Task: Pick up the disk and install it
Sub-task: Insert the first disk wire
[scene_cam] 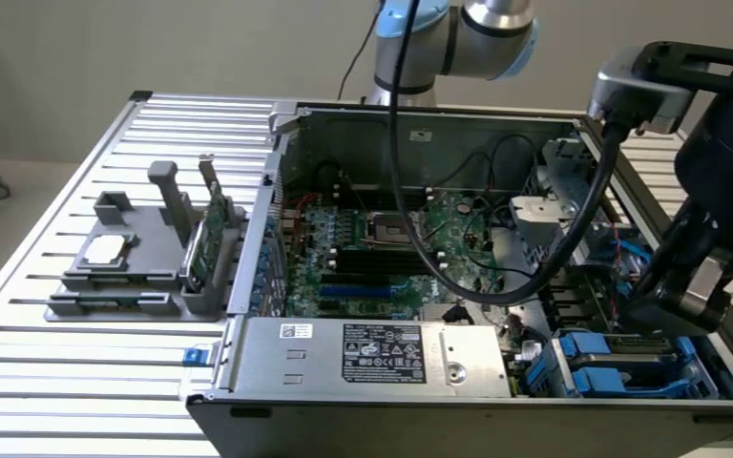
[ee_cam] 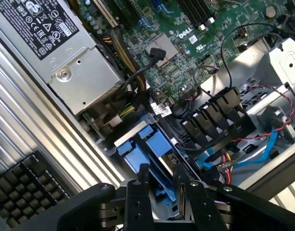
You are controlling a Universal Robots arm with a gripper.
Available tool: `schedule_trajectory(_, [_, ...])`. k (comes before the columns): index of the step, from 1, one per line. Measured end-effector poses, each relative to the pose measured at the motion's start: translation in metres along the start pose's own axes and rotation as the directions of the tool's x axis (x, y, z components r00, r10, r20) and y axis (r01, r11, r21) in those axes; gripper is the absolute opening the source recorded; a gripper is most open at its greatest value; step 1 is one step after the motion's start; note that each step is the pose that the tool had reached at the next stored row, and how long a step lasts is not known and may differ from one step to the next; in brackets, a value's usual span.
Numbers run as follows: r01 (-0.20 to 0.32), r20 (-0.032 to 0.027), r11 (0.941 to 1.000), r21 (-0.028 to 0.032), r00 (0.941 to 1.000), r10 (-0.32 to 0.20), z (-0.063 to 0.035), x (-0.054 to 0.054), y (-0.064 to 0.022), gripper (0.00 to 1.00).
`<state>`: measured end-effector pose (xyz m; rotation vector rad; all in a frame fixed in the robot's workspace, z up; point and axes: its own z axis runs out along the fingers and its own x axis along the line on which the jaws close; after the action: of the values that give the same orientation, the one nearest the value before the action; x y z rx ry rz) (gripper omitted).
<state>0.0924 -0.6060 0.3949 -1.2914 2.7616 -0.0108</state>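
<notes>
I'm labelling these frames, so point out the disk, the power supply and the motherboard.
disk [ee_cam: 140,153], wrist view, on its blue carrier rail.
power supply [scene_cam: 386,353], exterior view, on its printed label.
motherboard [scene_cam: 450,218], exterior view, on the green board beside the socket.

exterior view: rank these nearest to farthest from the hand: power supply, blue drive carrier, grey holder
1. blue drive carrier, just beneath the hand, exterior view's right
2. power supply, along the case's near wall
3. grey holder, outside the case, exterior view's left
</notes>
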Motion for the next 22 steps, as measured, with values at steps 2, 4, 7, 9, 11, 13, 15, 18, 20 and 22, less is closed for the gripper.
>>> schedule_trajectory(2, [-0.033,-0.0016,0.9994,0.0027,0.9994,0.033,0.0004,0.0000,0.0000,0.34])
schedule_trajectory(4, [-0.066,-0.0029,0.9978,0.0055,0.9978,0.067,0.0009,0.0001,0.0000,0.34])
schedule_trajectory(7, [-0.117,-0.0048,0.9931,0.0098,0.9931,0.117,0.0017,0.0001,0.0001,0.34])
schedule_trajectory(9, [-0.150,-0.0059,0.9886,0.0126,0.9886,0.150,0.0022,0.0002,0.0001,0.34])
schedule_trajectory(11, [-0.184,-0.0068,0.9829,0.0154,0.9830,0.184,0.0028,0.0002,0.0001,0.34])
schedule_trajectory(13, [-0.217,-0.0077,0.9760,0.0183,0.9761,0.217,0.0034,0.0003,0.0002,0.34])
schedule_trajectory(15, [-0.250,-0.0084,0.9681,0.0211,0.9683,0.250,0.0040,0.0003,0.0002,0.34])
schedule_trajectory(18, [-0.298,-0.0093,0.9544,0.0254,0.9546,0.298,0.0049,0.0004,0.0002,0.34])
schedule_trajectory(20, [-0.330,-0.0097,0.9437,0.0281,0.9439,0.330,0.0057,0.0005,0.0003,0.34])
schedule_trajectory(22, [-0.359,-0.0098,0.9329,0.0303,0.9332,0.359,0.0065,0.0005,0.0003,0.34])
